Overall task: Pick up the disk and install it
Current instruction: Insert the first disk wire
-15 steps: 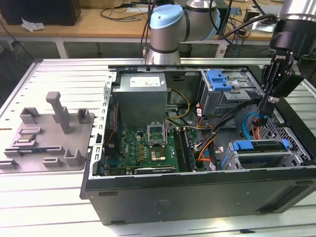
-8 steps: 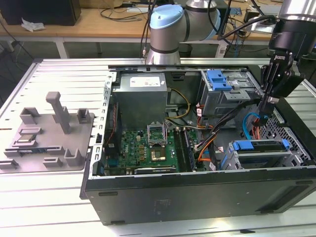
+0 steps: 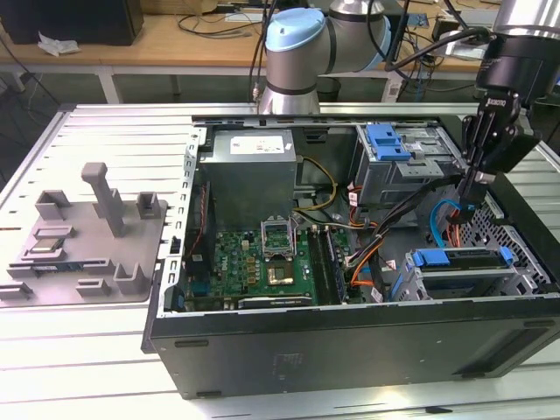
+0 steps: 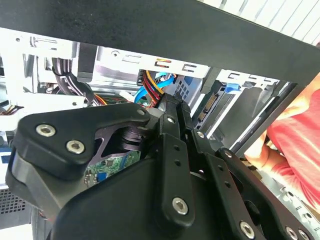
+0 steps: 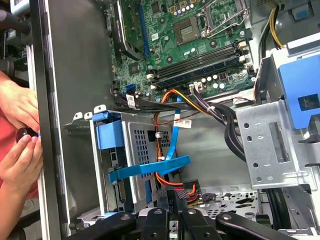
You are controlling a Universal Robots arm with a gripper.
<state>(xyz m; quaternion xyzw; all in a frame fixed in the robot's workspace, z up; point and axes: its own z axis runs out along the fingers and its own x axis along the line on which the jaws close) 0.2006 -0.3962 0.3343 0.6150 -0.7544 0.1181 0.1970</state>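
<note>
Case (image 3: 350, 341) open on top, disk (image 3: 464, 257) seated in cage (image 3: 459, 282) at the exterior view's right (mostly hidden, blue rail showing), gripper (image 3: 471, 199) just above it, jaws nearly closed, probably on a cable, tips partly lost against cables (image 3: 418, 199).

Exterior view high over computer case (image 3: 350, 341), both wrist views close inside, all sharing motherboard (image 3: 262, 258)

The blue-railed disk (image 3: 462, 259) stands on its edge, seated in the drive cage.
</note>
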